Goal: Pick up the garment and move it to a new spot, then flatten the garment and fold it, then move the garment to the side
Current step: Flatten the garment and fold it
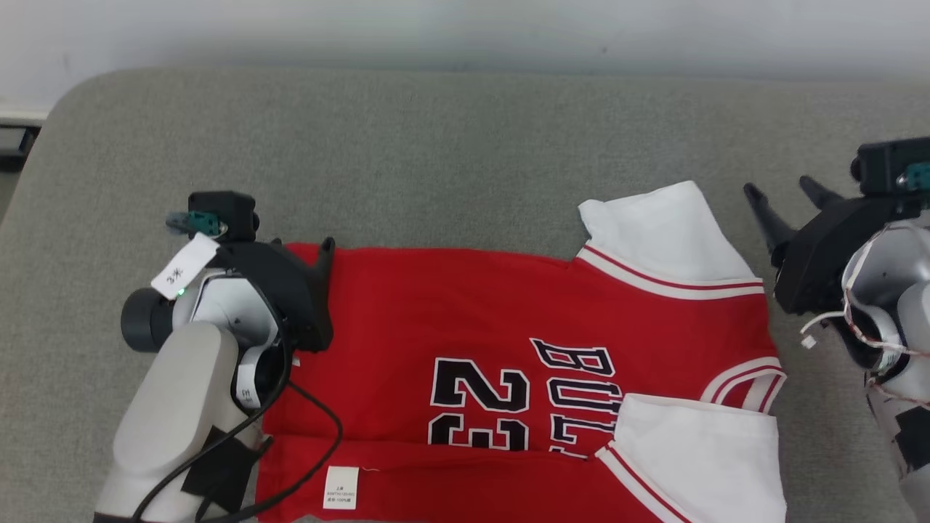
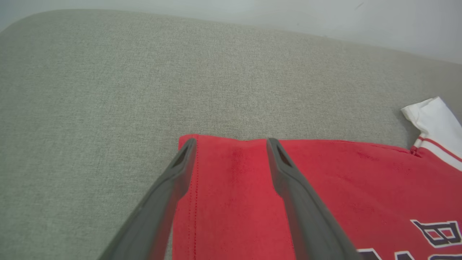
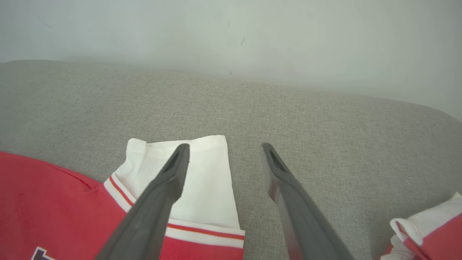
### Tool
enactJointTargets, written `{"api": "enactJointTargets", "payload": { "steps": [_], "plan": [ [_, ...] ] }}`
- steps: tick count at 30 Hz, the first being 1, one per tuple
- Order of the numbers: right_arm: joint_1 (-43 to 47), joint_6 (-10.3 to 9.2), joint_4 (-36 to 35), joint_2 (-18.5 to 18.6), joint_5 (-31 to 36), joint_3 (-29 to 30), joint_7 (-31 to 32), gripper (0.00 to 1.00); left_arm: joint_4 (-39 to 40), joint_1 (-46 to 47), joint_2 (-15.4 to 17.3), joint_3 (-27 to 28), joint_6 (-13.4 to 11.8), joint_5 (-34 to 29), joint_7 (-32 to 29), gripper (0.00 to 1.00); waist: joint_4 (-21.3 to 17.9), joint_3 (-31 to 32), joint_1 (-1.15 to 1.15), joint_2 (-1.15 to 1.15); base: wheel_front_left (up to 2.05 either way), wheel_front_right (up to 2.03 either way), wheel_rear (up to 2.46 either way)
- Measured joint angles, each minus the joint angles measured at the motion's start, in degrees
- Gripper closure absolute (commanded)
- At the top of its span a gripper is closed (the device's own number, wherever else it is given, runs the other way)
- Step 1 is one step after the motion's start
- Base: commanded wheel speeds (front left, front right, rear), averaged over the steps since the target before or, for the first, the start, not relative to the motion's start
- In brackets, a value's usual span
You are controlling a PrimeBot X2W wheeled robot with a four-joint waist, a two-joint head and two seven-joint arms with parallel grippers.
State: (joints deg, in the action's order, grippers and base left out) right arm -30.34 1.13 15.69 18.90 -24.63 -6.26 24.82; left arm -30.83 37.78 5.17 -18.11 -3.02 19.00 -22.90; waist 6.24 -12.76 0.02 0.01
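the red jersey (image 1: 465, 341) lies spread across the lower middle of the head view on a grey fabric-covered surface (image 1: 465, 138). its hem is toward the frame's left and its neck end toward the right. one white sleeve (image 1: 665, 232) sticks up toward the top of the frame and the other white sleeve (image 1: 697, 457) lies at the lower right. the black "23" (image 1: 479, 399) and some lettering sit sideways in the middle. a crease runs along below them, cutting off the print. the band beneath the crease carries a small white label (image 1: 340, 487) (too small for me to read).

the left gripper (image 2: 231, 142) is at the jersey's upper left corner in the head view, its two dark fingers spread wide with nothing held between them. in the left wrist view one fingertip sits right at the hem corner and the other over the red cloth. whether the tips actually press on the fabric i can't tell. a paper tag (image 1: 185, 266) hangs off that wrist, and a black cable (image 1: 320, 436) loops from the forearm over the jersey's lower left.

the right gripper (image 1: 779, 187) is at the right edge of the head view, just beside the neck end and off the cloth, fingers also wide apart and empty. in the right wrist view one finger crosses in front of the upper sleeve and the other is over bare grey fabric. a pale wall (image 1: 465, 29) runs along the top.
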Motion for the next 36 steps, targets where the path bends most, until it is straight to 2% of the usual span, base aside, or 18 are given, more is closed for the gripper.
{"api": "enactJointTargets", "payload": {
  "steps": [6,15,18,21,31,34,36],
  "plan": [
    [-5.08,-3.18,2.25,0.24,-0.11,1.92,2.79,0.0,-3.19,4.65,-0.46,-0.29,-0.53,-0.86,-2.37,0.0,2.08,-5.02,0.0,0.0,0.0,0.0,0.0],
    [-9.61,-3.63,7.05,0.9,0.07,1.49,4.97,0.0,-8.14,9.77,-1.92,-0.94,-0.58,-0.92,-2.77,0.0,5.03,-11.2,0.0,0.01,0.0,0.0,0.0],
    [-10.66,-3.05,8.56,0.84,0.08,0.35,5.82,0.0,-9.15,10.79,-2.35,-1.04,-0.55,-0.91,-2.64,0.0,6.1,-12.23,-0.01,0.0,0.0,0.0,0.0],
    [-10.85,-2.56,9.67,0.94,0.09,-0.19,6.46,0.0,-10.43,11.65,-2.72,-1.19,-0.44,-0.87,-2.19,0.0,6.87,-12.8,-0.01,0.0,0.0,0.0,0.0],
    [-12.8,-2.71,12.5,1.09,0.12,0.1,6.93,0.0,-13.88,13.15,-3.21,-1.98,0.78,-0.22,-0.9,0.0,7.14,-12.29,-0.02,0.0,0.0,0.0,0.0],
    [-13.82,-3.19,13.78,1.08,0.12,0.26,7.03,0.08,-14.67,13.53,-3.21,-2.37,1.1,0.24,-0.78,0.0,7.16,-12.19,-0.02,0.0,0.0,0.0,0.0],
    [-13.96,-3.22,14.32,1.07,0.11,0.34,7.42,0.09,-15.17,13.84,-3.22,-2.47,1.54,0.44,-0.78,0.0,7.18,-12.11,-0.02,0.0,0.0,0.0,0.0]
  ]
}}
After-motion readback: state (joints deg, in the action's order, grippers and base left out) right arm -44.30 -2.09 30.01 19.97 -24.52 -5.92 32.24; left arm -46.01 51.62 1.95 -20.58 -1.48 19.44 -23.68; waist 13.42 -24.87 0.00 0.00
